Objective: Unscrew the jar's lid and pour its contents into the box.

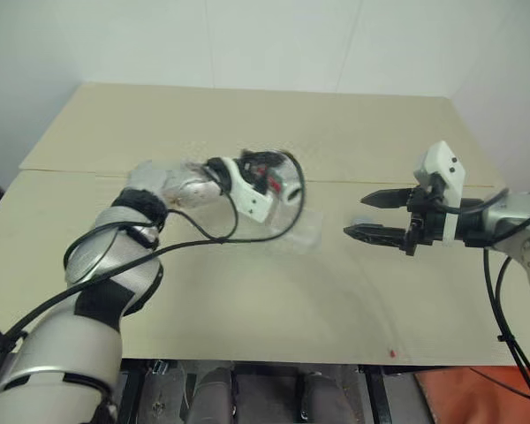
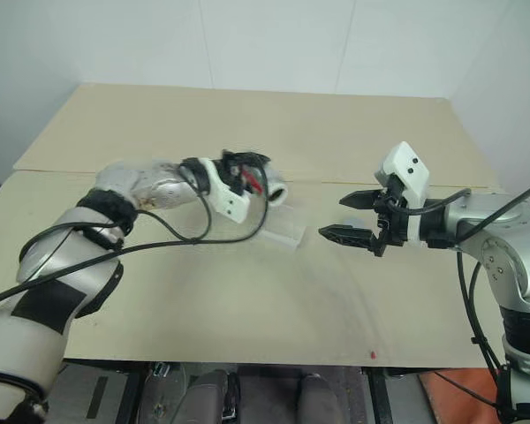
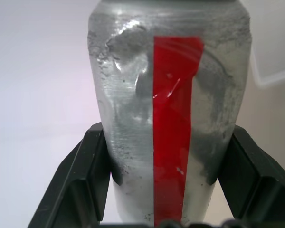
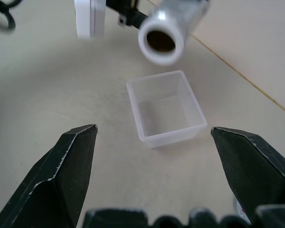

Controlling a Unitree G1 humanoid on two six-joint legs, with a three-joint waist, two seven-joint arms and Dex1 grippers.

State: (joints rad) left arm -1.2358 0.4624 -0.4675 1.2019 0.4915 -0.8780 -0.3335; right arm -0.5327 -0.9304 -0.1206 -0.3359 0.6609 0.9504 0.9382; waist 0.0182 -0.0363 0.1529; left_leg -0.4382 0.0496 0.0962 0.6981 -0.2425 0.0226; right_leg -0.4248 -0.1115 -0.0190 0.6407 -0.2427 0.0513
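The left gripper is clamped on the jar, one black finger pressed to each side of the dented silvery body, with the red stripe running down the side that faces the wrist camera. The jar lies tipped over almost level, held above the table. In the right wrist view its open mouth shows as a dark round hole with no lid on it, and it hangs just above and behind the box.

The box is a small container of clear plastic standing upright on the table, under the tilted jar; nothing can be made out inside it.

The right gripper is spread wide and has hold of nothing. It hangs over the table a little apart from the box, with its two fingers pointing towards the box and the jar; seen from its own wrist camera the box sits between the fingertips, farther out.

The table is pale beige with a seam across it. A small red mark lies near its front edge.
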